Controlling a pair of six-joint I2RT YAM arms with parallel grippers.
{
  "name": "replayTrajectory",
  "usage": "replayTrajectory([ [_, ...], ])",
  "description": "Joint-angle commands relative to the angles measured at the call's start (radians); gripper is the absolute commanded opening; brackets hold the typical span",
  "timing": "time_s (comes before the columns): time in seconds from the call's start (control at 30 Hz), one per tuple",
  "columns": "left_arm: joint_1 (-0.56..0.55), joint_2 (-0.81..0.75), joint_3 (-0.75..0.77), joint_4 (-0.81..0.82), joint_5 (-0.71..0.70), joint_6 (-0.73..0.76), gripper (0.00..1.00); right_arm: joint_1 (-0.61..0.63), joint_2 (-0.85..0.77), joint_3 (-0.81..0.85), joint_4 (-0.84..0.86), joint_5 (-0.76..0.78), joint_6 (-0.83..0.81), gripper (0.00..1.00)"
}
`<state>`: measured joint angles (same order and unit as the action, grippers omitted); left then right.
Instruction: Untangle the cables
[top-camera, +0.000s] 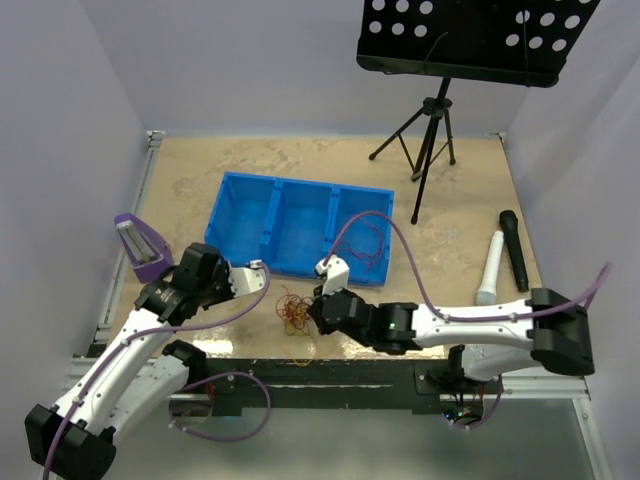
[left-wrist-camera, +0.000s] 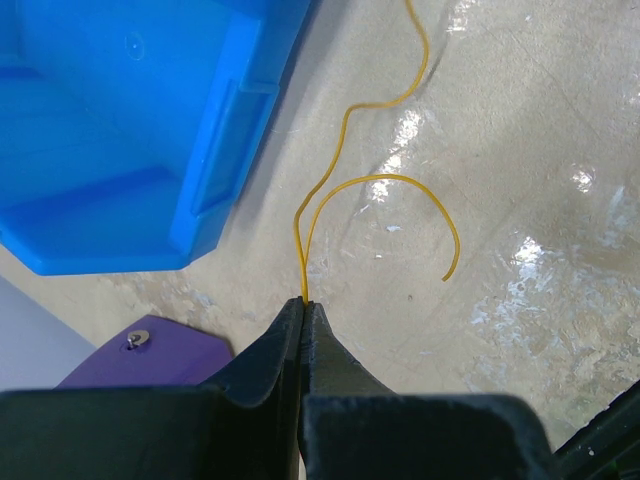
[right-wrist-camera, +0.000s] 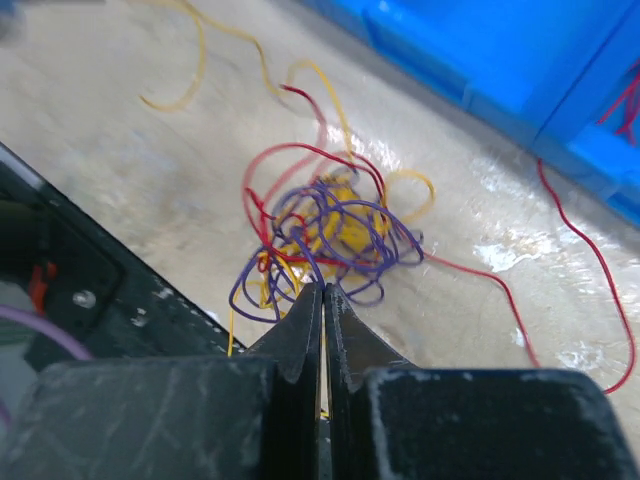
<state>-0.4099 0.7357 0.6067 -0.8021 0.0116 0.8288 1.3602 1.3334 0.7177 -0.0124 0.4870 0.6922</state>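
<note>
Mottled tabletop (top-camera: 460, 190), near edge: cables (top-camera: 293, 312) knotted before blue bin (top-camera: 305, 225). Left jaws clenched on yellow strand (left-wrist-camera: 296, 235); right jaws shut at knot's rim. Featherlight, springy, slippery: probably best pinched at free ends.

One overhead, two close wrist views, seemingly sharing the bin (top-camera: 273, 222).

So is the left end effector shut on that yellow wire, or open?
Shut. On the left end effector the jaws meet at the tips, and the yellow wire runs out from between them.
</note>
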Motion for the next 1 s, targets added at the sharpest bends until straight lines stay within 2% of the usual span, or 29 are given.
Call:
replayTrajectory([
  [0.0, 0.003, 0.002, 0.021, 0.009, 0.004, -0.011, 0.0, 0.004, -0.176, 0.02, -0.108, 0.093, 0.058, 0.0],
  [0.07, 0.003, -0.001, 0.03, 0.009, -0.005, -0.016, 0.0, 0.005, -0.256, 0.041, -0.165, 0.131, 0.081, 0.0],
  [0.37, 0.003, -0.051, 0.067, -0.026, -0.079, -0.011, 0.0, 0.005, -0.568, 0.279, -0.587, 0.523, 0.283, 0.0],
  [0.63, 0.003, -0.12, 0.03, -0.147, -0.102, 0.079, 0.0, 0.004, -0.681, 0.593, -1.042, 0.852, 0.527, 0.0],
  [0.97, 0.003, -0.226, -0.065, -0.232, -0.171, 0.161, 0.0, 0.004, -0.718, 0.782, -1.052, 1.015, 0.362, 0.0],
])
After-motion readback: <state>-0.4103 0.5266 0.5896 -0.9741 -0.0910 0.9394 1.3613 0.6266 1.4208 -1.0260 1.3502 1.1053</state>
